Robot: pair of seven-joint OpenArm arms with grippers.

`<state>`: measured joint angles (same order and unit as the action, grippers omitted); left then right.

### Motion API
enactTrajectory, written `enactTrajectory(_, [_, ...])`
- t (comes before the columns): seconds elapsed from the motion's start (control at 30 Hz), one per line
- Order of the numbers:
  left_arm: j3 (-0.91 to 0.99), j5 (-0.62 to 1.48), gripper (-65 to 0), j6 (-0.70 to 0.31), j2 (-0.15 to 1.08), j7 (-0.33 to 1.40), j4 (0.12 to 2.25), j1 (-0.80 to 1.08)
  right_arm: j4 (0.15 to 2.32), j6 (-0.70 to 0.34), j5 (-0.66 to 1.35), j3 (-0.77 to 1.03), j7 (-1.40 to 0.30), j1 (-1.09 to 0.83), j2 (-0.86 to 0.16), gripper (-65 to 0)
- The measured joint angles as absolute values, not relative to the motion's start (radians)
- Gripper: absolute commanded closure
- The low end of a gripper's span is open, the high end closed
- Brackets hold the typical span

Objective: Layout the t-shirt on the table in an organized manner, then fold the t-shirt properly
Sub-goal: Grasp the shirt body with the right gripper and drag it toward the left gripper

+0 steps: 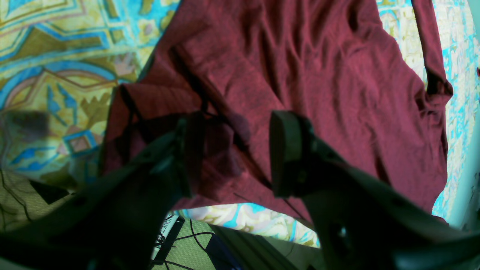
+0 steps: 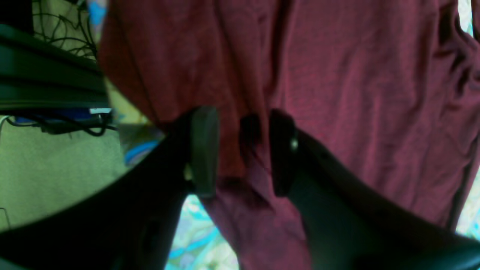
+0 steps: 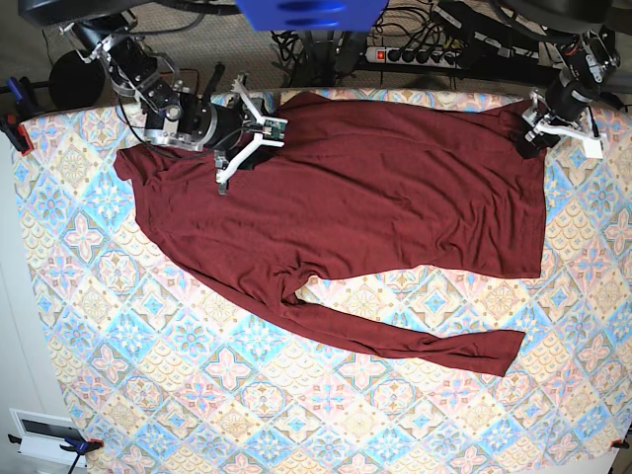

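Maroon shirt (image 3: pixel 355 197) lies spread on my table (image 3: pixel 197 395), one sleeve trailing forward; my left gripper (image 1: pixel 232 153) and right gripper (image 2: pixel 243 150) both stand open over its far edge, holding nothing.

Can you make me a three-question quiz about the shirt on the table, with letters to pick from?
1. Where on the table does the t-shirt lie?
A. along the far edge, near the arms
B. in the near corner by the camera
C. hanging off the near edge

2. What colour is the t-shirt?
A. bright yellow
B. dark maroon red
C. white with stripes

3. How does the left end effector stand?
A. shut tight on a sleeve
B. out of every picture
C. open above the cloth

Answers:
1 A, the base view shows the shirt spread along the far edge where both arms reach in.
2 B, every view shows plain dark red fabric.
3 C, the left wrist view shows a wide gap between its fingers with shirt fabric visible beneath.
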<state>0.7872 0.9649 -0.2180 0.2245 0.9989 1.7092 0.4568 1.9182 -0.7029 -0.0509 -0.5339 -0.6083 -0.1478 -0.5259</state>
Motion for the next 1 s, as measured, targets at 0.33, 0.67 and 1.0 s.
enactTrajectory(0.33, [0.787,0.965,-27.5,-0.218,0.224,0.999,1.709,0.439,1.821,-0.696,-0.045,-0.604,-0.593,-0.123,-0.526,-21.5])
enactTrajectory(0.67, [0.787,0.965,-27.5,-0.218,0.224,0.999,1.709,0.438,1.81,-0.701,-0.017,-0.599,-0.61,-0.121,-0.524,0.0])
enactTrajectory(1.0, [0.787,0.964,-27.5,-0.217,0.224,0.999,1.709,0.439,1.966,-0.703,-0.052,-0.507,-0.654,-0.124,-0.526,0.0])
